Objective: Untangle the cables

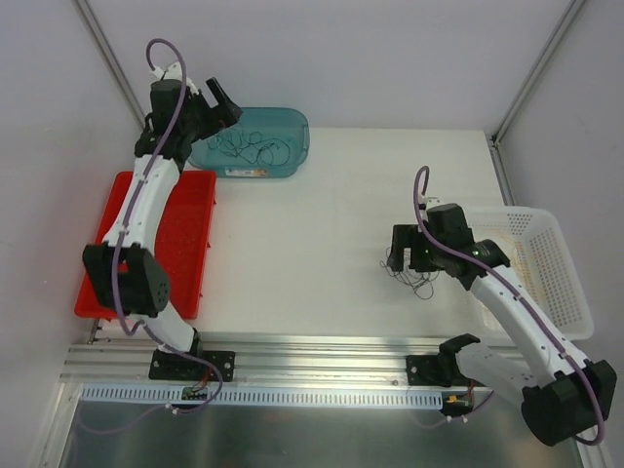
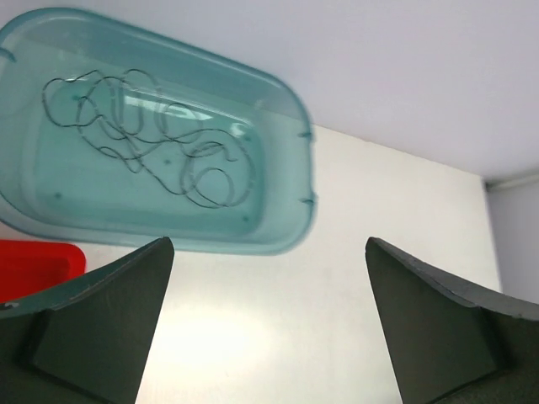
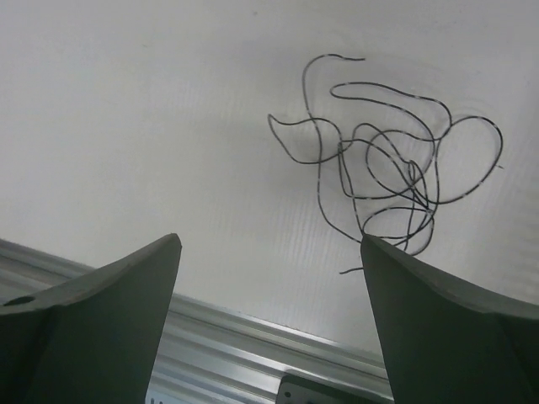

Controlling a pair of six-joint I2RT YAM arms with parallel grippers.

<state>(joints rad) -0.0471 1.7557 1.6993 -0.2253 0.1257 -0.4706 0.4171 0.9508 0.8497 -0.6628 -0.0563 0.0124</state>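
Some cables [image 3: 411, 172] on white table [image 1: 322, 224], pale walls [image 1: 341, 58], perhaps aluminium rail [image 1: 312, 356]

We see table [image 1: 322, 244] from above, behind bases. Wrist views nearer, downward: left on teal bin [image 2: 288, 168], right on table; both within overhead.

**Left gripper open above the table, dark cable in the teal bin**

The left gripper [image 2: 269, 252] stood with its jaws wide apart, and nothing was between them. Its two dark fingers [image 2: 101, 328] filled the lower corners of the view. Beyond them, a teal bin [image 2: 290, 210] sat on the white table [image 2: 379, 219]. In the bin lay a thin dark cable [image 2: 152, 135] in loose curly loops (its exact colour was hard to tell through the plastic). A corner of a red tray [image 2: 34, 265] showed just beside the bin, at the left edge.
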